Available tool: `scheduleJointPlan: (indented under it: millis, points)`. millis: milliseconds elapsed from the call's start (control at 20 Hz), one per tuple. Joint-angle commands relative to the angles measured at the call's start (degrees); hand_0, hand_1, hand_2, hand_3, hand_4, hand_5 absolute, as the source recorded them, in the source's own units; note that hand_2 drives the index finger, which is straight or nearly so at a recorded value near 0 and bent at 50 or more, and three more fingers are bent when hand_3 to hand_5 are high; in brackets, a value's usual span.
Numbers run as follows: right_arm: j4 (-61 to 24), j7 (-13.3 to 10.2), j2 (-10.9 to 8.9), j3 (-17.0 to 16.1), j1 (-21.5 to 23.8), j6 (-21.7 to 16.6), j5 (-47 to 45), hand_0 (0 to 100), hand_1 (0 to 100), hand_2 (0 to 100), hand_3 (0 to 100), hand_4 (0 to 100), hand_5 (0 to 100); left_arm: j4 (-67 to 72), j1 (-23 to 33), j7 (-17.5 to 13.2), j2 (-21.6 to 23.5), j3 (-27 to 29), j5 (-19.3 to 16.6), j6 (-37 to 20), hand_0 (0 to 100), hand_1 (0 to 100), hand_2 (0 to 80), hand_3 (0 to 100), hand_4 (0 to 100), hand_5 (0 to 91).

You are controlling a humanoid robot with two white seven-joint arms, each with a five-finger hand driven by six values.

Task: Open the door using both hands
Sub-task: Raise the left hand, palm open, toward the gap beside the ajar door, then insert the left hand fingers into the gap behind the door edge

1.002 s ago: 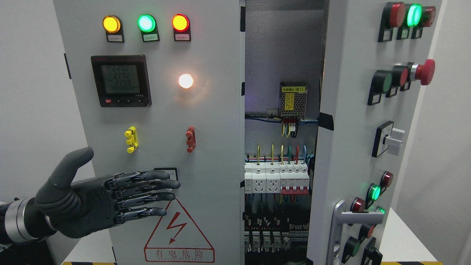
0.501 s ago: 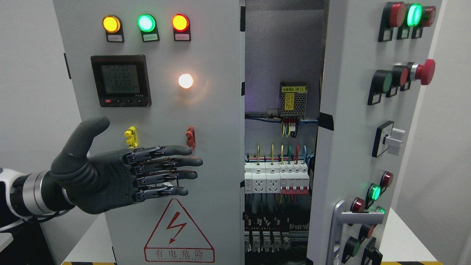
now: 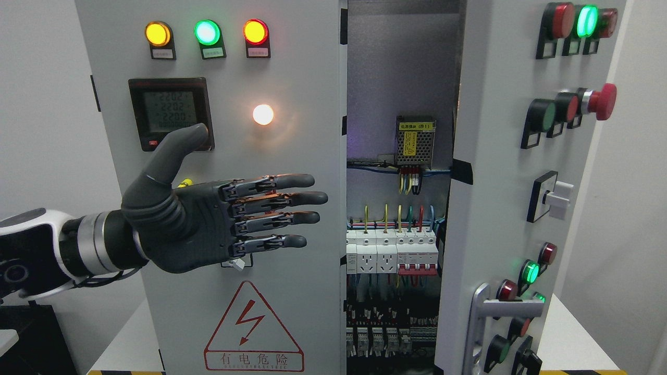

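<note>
as it rises and slides rightward, the left hand (image 3: 219, 221), fingers spread and empty, nears the left door's (image 3: 292, 156) free edge just beyond its fingertips.

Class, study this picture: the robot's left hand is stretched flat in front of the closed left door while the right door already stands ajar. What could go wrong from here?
1. The left hand is open and grips nothing; its fingertips point at the left door edge and might slide off it.
2. Beyond that edge lie exposed breakers and wiring; overshooting fingers could snag them.
3. The thumb sits by the meter and could press its buttons.
</note>
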Motion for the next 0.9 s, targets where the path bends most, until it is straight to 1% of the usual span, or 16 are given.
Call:
scheduleJointPlan:
  millis: [0, 50, 200, 451, 601, 851]
  points:
    - [0.0, 0.0, 0.00, 0.0, 0.0, 0.0, 0.0, 11, 0, 0, 0, 0, 0, 1.4, -1.8, 1.1, -10.3, -5.5, 1.3, -0.2, 0, 0, 0.0, 0, 3, 0.0]
    - [0.0, 0.0, 0.00, 0.0, 0.0, 0.0, 0.0, 11, 0, 0, 0, 0, 0, 1.8, -2.1, 1.3, -11.1, -5.6, 1.9, -0.3, 0, 0, 0.0, 0, 3, 0.0]
    - [0.0, 0.0, 0.00, 0.0, 0.0, 0.0, 0.0, 11, 0, 0, 0, 0, 0, 3.2, -4.2, 2.5, -13.6, -5.8, 5.6, -0.3, 0, 0, 0.0, 0, 3, 0.0]
    - [-0.1, 0.0, 0.00, 0.0, 0.0, 0.0, 0.0, 11, 0, 0, 0, 0, 0, 4.7, -5.1, 4.9, -18.8, -5.5, 5.9, -0.3, 0, 0, 0.0, 0, 3, 0.0]
    - [0.0, 0.0, 0.00, 0.0, 0.0, 0.0, 0.0, 11, 0, 0, 0, 0, 0, 7.3, -4.9, 5.5, -22.7, -5.3, 6.1, -0.3, 0, 0, 0.0, 0, 3, 0.0]
    - [0.0, 0.0, 0.00, 0.0, 0.0, 0.0, 0.0, 11, 0, 0, 0, 0, 0, 7.7, -4.8, 5.5, -24.8, -5.2, 6.4, -0.3, 0, 0, 0.0, 0, 3, 0.0]
